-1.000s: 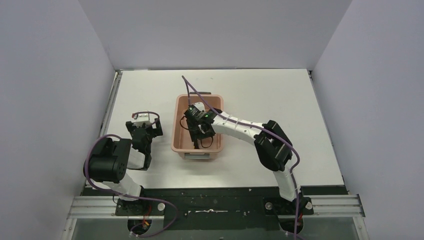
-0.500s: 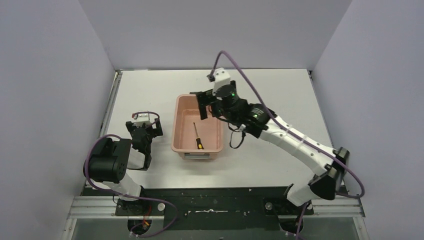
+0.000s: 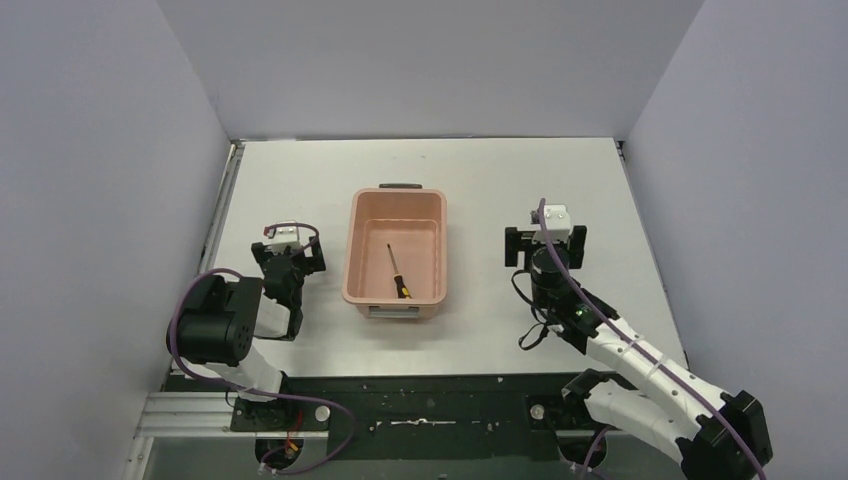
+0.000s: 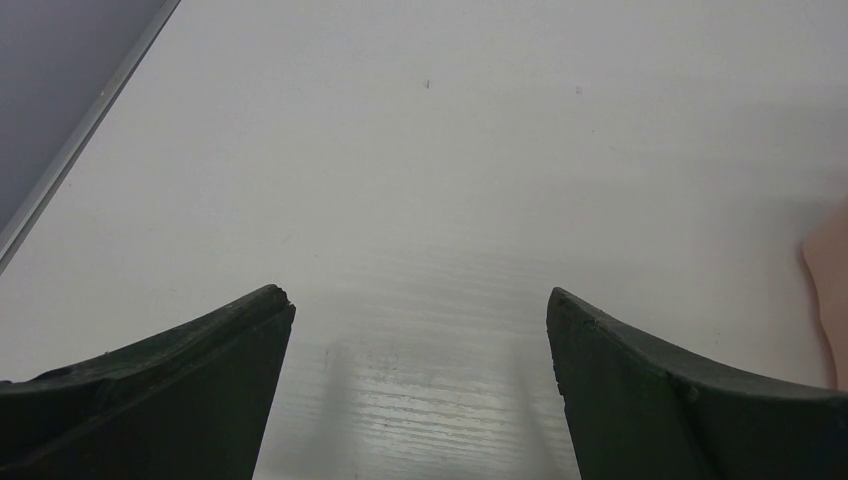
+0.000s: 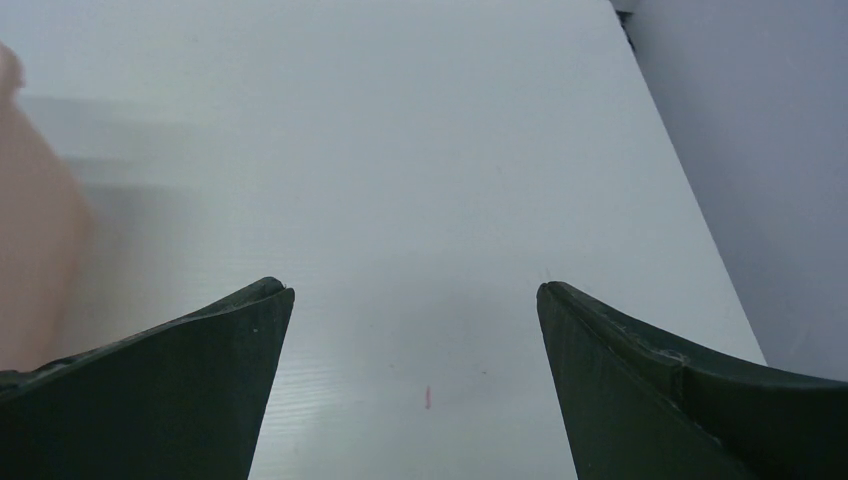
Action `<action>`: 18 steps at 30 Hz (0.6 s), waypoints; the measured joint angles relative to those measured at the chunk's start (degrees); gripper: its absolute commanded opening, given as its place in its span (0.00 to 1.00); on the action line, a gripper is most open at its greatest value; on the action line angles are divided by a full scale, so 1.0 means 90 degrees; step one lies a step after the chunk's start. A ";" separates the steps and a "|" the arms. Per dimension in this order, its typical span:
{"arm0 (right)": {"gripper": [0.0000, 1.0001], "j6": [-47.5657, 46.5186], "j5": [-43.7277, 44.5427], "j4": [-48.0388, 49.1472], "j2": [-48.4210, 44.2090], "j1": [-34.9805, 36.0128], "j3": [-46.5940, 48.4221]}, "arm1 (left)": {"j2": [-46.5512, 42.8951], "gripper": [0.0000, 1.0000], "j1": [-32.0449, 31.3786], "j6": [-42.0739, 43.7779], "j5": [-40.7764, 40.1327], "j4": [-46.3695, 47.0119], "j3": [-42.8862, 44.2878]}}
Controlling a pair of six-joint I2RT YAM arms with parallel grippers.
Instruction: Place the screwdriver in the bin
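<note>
The small slim screwdriver [image 3: 398,272], with its thin dark metal shaft and short black-and-yellow handle, lies flat on the floor of the rectangular salmon-pink plastic bin [image 3: 352,250]. Nothing is touching it. Its handle is at the near end of the bin and its shaft points to the far end, a little slanted. The bin sits in the middle of the flat white desk [image 3: 500,180], with a dark grey handle at each short end.

The black left pincer [image 3: 290,248] is low over the desk on the left side of the bin, apart from it. In the left wrist view the left pincer [image 4: 418,300] is spread wide, with only bare white desk between its two dark fingers. A bit of pink from the bin [image 4: 825,290] peeks in at the right edge.

The black right pincer [image 3: 545,247] is on the right side of the bin, also apart from it. In the right wrist view the right pincer [image 5: 412,290] is spread wide too and holds nothing. The bin [image 5: 30,230] shows as a blurry pink shape at the left edge.
</note>
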 measured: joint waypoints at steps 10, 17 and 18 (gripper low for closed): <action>1.00 -0.0362 0.0481 0.1938 -0.0211 -0.0333 -0.2523 | 0.0000 0.97 0.0000 0.0000 -0.0002 0.0000 0.0000; 1.00 -0.0495 0.0476 0.2625 -0.0223 -0.0333 -0.2713 | 0.0000 0.97 0.0000 0.0000 -0.0002 0.0000 0.0002; 1.00 -0.0505 0.0476 0.2684 -0.0223 -0.0333 -0.2713 | 0.0000 0.97 0.0000 0.0000 0.0000 0.0000 0.0002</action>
